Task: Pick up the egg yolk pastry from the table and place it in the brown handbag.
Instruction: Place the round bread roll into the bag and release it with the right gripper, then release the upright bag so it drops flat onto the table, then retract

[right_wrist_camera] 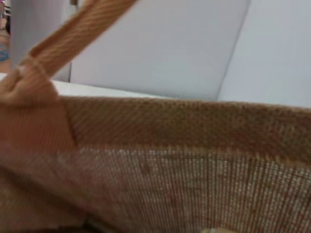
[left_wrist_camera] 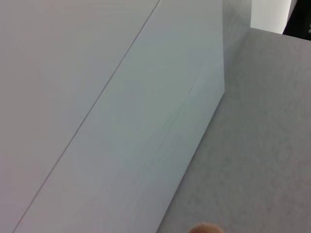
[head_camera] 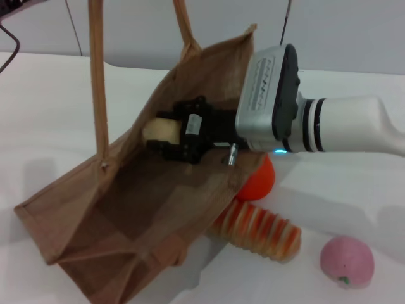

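Inside the brown handbag [head_camera: 126, 209], right gripper's [head_camera: 166, 134] fingers clasp the egg yolk pastry [head_camera: 159, 130].

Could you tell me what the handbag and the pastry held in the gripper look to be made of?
The brown handbag looks like coarse woven jute or burlap, matte: the right wrist view shows an open weave and a ribbed webbing handle. The egg yolk pastry, held by the right gripper inside the bag's mouth, appears pale, smooth and matte, like baked dough or a foam replica; which one cannot be told.
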Robot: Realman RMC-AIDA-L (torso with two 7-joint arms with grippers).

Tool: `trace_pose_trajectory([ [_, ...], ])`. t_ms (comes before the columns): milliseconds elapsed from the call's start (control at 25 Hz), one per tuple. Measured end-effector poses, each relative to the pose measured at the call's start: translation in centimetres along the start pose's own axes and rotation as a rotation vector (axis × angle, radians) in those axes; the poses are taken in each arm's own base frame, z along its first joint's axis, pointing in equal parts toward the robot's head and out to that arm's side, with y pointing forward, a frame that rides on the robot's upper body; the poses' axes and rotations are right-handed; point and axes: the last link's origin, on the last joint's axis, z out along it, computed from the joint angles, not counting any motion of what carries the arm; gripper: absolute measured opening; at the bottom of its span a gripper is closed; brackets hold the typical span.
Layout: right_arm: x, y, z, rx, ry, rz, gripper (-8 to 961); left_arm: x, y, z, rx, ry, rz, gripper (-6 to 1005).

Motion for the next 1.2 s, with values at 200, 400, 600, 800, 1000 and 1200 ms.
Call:
trace_pose_trajectory([
  [200,0.3,0.8,-0.1,0.008,-0.031,-0.040,582,-0.1,0.1,-0.6,0.010,0.015,-0.001,126],
  [400,0.9,0.8,-0.5,0.025,-0.036,-0.022,613,-0.2,0.1,-1.2,0.023,0.031,-0.002,134],
  [600,1.5,0.7,-2.2,0.046,-0.116,0.068,649,0.1,0.0,-2.0,0.050,0.060,0.003,143],
  [800,2.6,0.2,-6.7,0.053,-0.249,0.111,711,0.2,0.0,-2.6,0.073,0.095,0.011,152],
  [1000,4.5,-0.5,-10.9,0.102,-0.285,0.210,773,0.2,-0.2,-3.2,0.104,0.131,0.016,162],
  [1200,5.9,-0.4,-15.1,0.204,-0.368,0.240,763,-0.1,-0.8,-3.4,0.144,0.145,0.006,171],
])
